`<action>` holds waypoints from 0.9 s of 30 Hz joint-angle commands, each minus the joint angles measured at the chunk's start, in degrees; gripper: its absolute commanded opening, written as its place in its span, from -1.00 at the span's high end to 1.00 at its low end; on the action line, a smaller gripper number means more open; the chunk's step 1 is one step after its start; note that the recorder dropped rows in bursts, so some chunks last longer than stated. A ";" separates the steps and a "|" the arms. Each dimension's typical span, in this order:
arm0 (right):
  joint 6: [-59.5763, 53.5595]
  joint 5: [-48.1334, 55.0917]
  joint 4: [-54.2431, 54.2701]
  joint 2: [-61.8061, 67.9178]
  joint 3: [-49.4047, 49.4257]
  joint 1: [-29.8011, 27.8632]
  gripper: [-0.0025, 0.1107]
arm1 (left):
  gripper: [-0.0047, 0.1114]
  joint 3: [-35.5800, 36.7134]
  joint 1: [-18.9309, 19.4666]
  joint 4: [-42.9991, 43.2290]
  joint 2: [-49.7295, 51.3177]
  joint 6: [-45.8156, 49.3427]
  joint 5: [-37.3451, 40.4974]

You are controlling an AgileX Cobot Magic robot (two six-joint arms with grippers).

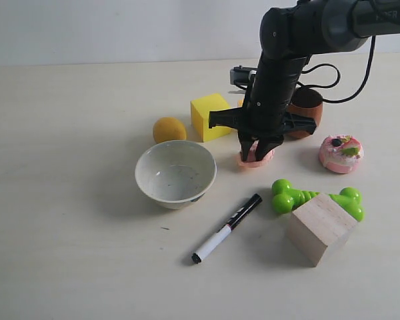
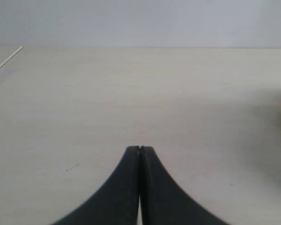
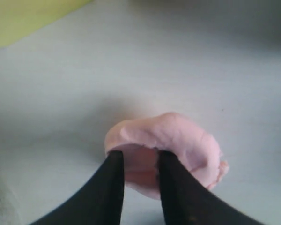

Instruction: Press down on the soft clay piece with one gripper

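The soft clay piece (image 1: 253,161) is a small salmon-pink lump on the table between the bowl and the donut toy. My right gripper (image 1: 256,149) points straight down onto it. In the right wrist view the two black fingertips (image 3: 116,161) stand a little apart, their ends sunk into the clay piece (image 3: 187,138), and a ridge of clay sits between them. My right gripper (image 3: 139,157) is closing. My left gripper (image 2: 139,149) is shut with nothing in it, over bare table; the exterior view does not show it.
A white bowl (image 1: 147,162) sits left of the clay. A yellow cube (image 1: 210,115), an orange ball (image 1: 169,129) and a brown cup (image 1: 309,107) lie behind it. A pink donut toy (image 1: 341,154), a green toy (image 1: 290,195), a wooden block (image 1: 320,228) and a marker (image 1: 227,228) lie right and in front.
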 commanded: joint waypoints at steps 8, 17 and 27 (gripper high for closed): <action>-1.21 -1.44 0.17 -0.21 -0.28 -0.13 0.96 | 0.92 -0.15 -0.29 -0.09 -0.31 -0.33 -0.54; -2.92 -1.56 0.17 -0.21 -0.28 -0.13 0.40 | 0.92 -0.15 -0.29 -0.09 -0.31 -0.33 -0.54; -3.37 -0.27 -0.44 -0.21 -0.28 -0.13 0.96 | 0.92 -0.15 -0.29 -0.09 -0.31 -0.33 -0.54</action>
